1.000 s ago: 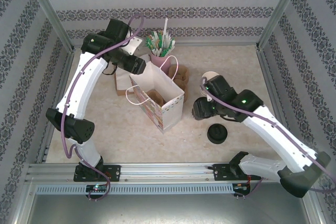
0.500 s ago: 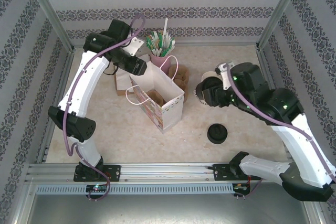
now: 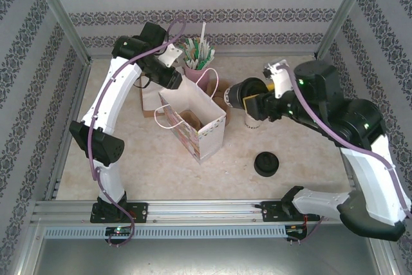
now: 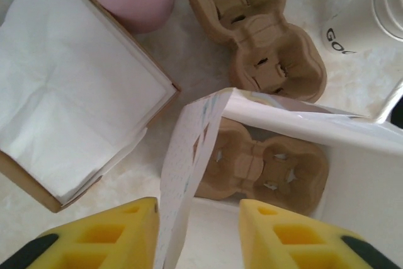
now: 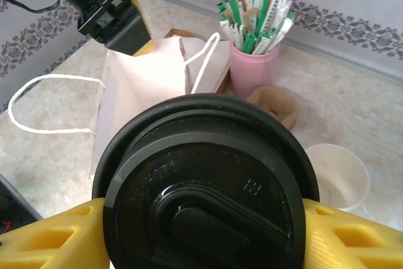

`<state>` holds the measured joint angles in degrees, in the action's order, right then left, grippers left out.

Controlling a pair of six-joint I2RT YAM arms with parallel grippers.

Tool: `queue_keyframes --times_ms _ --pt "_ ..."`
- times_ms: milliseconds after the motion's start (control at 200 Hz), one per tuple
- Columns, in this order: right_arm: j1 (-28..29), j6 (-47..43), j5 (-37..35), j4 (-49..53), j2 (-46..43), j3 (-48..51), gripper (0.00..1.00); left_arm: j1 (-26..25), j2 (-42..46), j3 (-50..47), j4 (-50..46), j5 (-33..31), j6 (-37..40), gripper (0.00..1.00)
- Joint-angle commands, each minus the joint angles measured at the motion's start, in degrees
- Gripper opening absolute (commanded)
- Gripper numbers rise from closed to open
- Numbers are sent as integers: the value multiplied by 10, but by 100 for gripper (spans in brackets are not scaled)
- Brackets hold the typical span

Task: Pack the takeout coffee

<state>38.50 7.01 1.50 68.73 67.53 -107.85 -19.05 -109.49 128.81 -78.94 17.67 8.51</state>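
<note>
Right end effector (image 5: 201, 240) clamped on takeout coffee (image 3: 242, 94). Cup is off bench (image 3: 161, 159), tipped on side, black lid facing away from paper bag (image 3: 209, 134), just beside bag mouth.

Left end effector (image 4: 196, 209) straddles bag wall: one pad against paper, gap on other side (not pinched, as far as visible).

Risks:
- Loose hold on wall: bag may slide or topple if cup nudges rim.
- Tipped cup: may leak at lid.
- Entering at slant: cup may miss pocket of carrier (image 4: 264, 168) inside bag.

The beige surface (image 3: 148, 165) is carrying a paper bag (image 3: 193, 120), a napkin box (image 4: 69, 111), a pink cup (image 3: 193, 73), cup trays (image 4: 264, 42), cream cups (image 5: 337, 177) and black lids (image 3: 266, 164).
</note>
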Motion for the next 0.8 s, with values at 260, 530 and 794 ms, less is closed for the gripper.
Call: queue_keyframes --times_ms 260,530,794 --pt "64 -41 44 -17 75 -77 63 -1 1 0 -46 74 -23 8" --pt "69 -52 79 12 106 -94 63 -24 52 -60 -43 90 -64 0" --pt "75 -62 90 72 150 -121 63 -46 103 -124 -6 104 -121 0"
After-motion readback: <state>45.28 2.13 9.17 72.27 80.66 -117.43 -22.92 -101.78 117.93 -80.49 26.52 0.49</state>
